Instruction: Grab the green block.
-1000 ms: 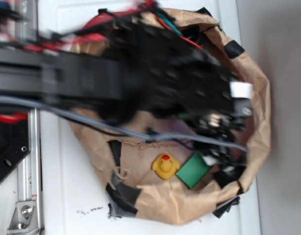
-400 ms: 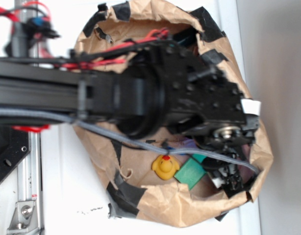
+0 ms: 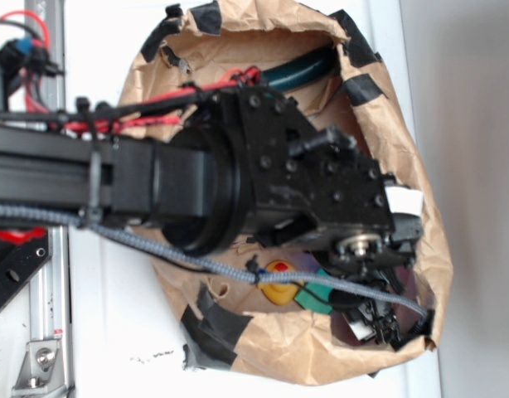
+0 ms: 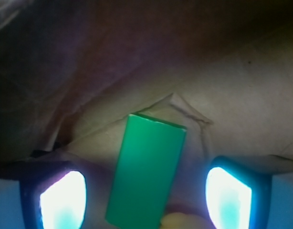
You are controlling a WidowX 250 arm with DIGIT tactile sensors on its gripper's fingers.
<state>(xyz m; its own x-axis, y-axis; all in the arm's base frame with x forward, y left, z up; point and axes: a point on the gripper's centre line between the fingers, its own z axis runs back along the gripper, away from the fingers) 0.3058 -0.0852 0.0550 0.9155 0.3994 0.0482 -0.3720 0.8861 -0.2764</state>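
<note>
Crumpled brown paper bag walls crowd the claw closely. Its fingers are spread wide, straddling the green block without touching. The block's long axis runs near to far, leaning slightly right.

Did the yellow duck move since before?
No. The yellow duck sits at the same spot near the black tape on the paper bag.
</note>
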